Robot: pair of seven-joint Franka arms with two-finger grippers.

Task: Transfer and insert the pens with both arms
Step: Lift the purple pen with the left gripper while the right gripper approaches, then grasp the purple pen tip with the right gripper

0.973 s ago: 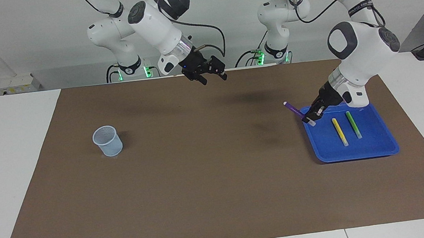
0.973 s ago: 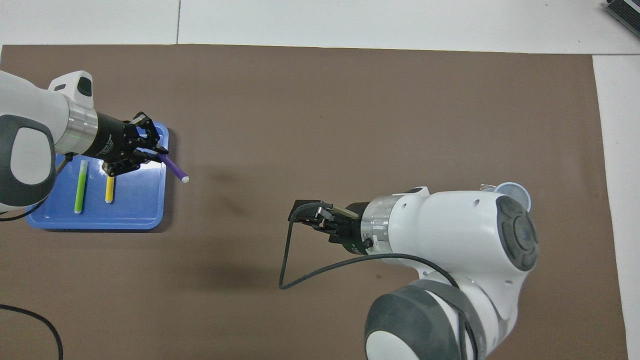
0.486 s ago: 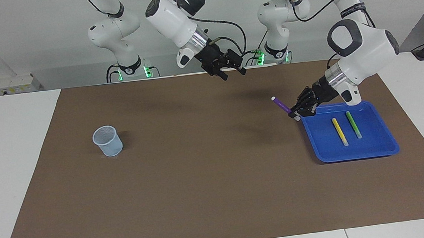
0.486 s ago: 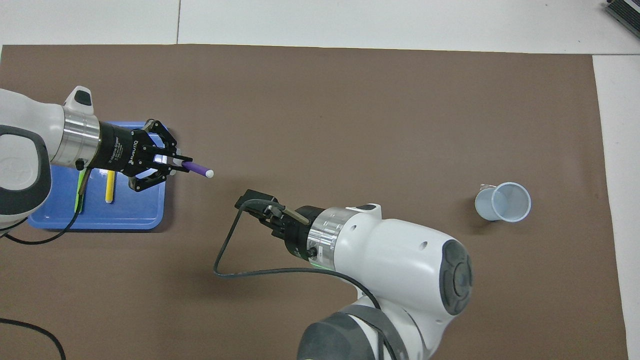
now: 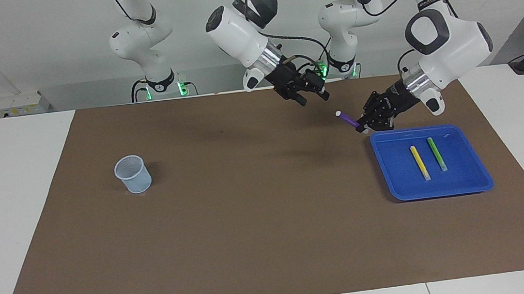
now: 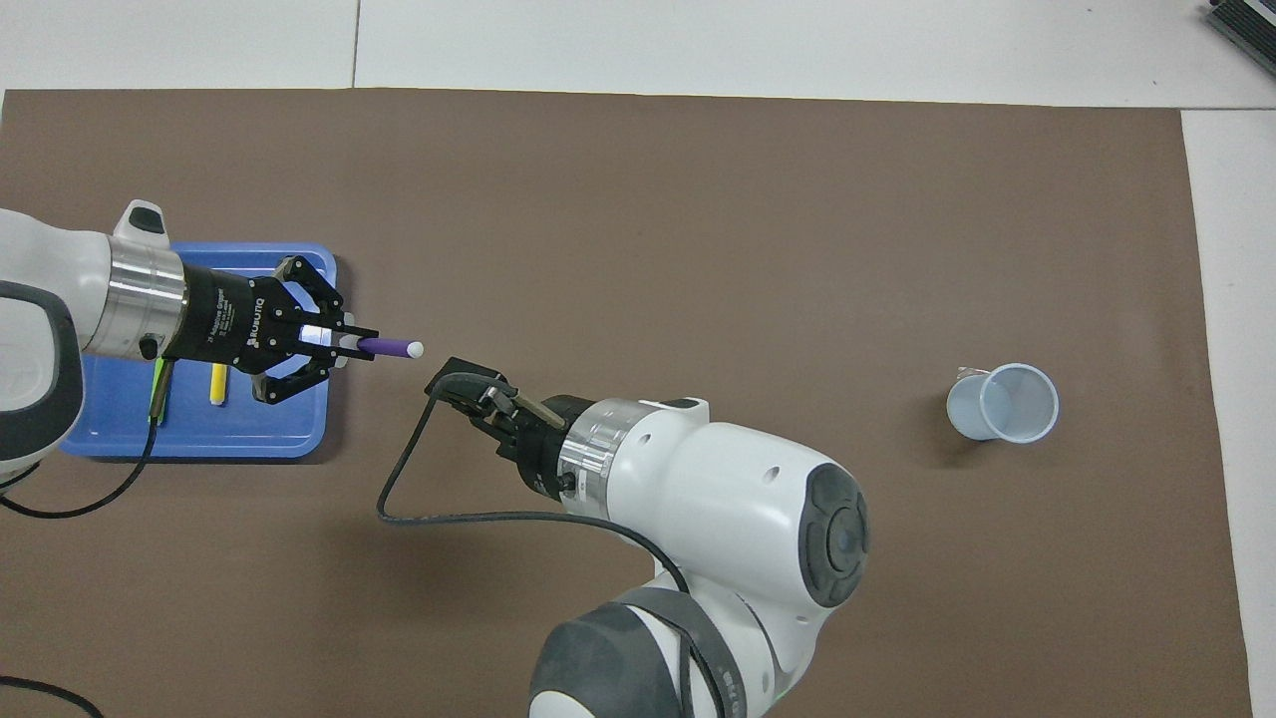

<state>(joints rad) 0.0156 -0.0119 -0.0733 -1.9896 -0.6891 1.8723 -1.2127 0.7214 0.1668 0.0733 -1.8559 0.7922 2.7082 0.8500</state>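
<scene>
Facing view: left pincer (image 5: 363, 127) clamped on the purple pen (image 5: 348, 119), raised over the mat beside the blue tray (image 5: 470, 182); right pincer (image 5: 314, 97) spread wide, empty, near the pen's tip. Overhead view: yellow pen (image 6: 217, 384) and green pen (image 6: 157, 392) lie in the tray.

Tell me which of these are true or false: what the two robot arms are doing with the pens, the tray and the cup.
1. The left gripper holds the purple pen. True.
2. The right gripper also grips that pen. False: it is open, apart from the pen.
3. Two pens lie in the blue tray. True: the yellow pen and the green pen.
4. The cup has a pen in it. False: no pen shows in it.
5. The cup stands beside the tray. False: it stands toward the right arm's end of the table.
</scene>
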